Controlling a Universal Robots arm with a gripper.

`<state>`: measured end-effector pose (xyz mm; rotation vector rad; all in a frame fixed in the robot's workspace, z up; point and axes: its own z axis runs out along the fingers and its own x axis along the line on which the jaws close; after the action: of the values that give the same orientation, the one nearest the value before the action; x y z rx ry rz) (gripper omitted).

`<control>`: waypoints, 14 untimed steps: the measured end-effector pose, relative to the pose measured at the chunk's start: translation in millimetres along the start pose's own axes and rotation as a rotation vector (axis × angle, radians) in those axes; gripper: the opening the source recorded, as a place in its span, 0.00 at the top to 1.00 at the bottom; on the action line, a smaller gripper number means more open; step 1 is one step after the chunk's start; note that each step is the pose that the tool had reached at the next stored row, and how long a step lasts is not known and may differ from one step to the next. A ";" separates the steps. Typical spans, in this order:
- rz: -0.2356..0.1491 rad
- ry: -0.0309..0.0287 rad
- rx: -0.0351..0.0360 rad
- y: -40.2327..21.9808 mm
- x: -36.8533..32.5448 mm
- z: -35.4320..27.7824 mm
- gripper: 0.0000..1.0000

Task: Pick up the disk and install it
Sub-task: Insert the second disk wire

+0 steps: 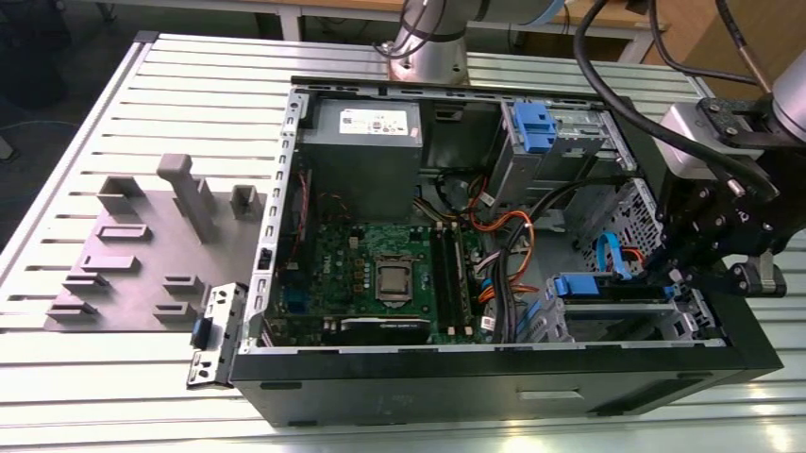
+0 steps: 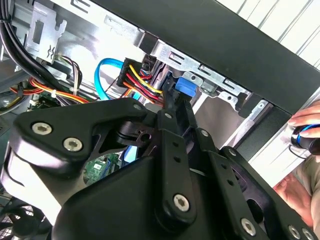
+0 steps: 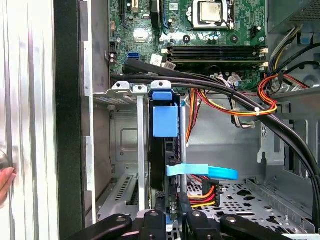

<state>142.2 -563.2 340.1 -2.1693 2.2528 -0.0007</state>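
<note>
1. The black two-fingered tool (image 3: pixel 171 216) reaches into the open computer case at the drive cage; in the first wrist view its fingers (image 3: pixel 183 207) stand narrow, closed on the rear edge of the disk
2. The disk (image 3: pixel 164 150), a flat hard drive seen edge-on with a blue plastic bracket tab at its far end, sits upright in a slot of the silver metal drive cage (image 3: pixel 127 90); in the second wrist view the blue bracket (image 2: pixel 184 86) shows just beyond the fingertips
3. A light-blue flat data cable (image 3: pixel 202 171) and a red-yellow-black bundle of power wires (image 3: pixel 210 192) lie just beside the tool, by the disk's rear end
4. In the exterior view the tool (image 1: pixel 667 274) hangs over the case's corner on the exterior view's right, above the cage holding the disk (image 1: pixel 592 286)
5. The black tower case (image 1: pixel 504 377) lies on its side, lid off, on the ribbed aluminium bench (image 1: pixel 113 368), with a green motherboard (image 1: pixel 377 274) and grey power-supply box (image 1: pixel 365 127) inside
6. A grey plastic fixture block (image 1: pixel 139 255) rests on the bench at the exterior view's left
7. A person's hand (image 2: pixel 300 170) is near the outside of the case
</note>
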 end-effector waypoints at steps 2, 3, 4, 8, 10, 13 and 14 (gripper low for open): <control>0.000 0.0005 0.0000 0.1 0.0 1.1 0.76; 0.000 0.0011 0.0000 0.1 0.0 2.2 0.76; 0.000 0.0019 0.0001 0.1 0.0 3.3 0.76; 0.000 0.0050 0.0002 0.1 0.0 5.4 0.76; 0.000 0.0071 0.0003 0.1 0.0 6.2 0.76; 0.000 0.0074 0.0003 0.1 0.0 6.2 0.76; 0.000 0.0074 0.0003 0.1 0.0 6.3 0.76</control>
<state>142.2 -563.1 333.8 -2.1729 2.2564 -0.0091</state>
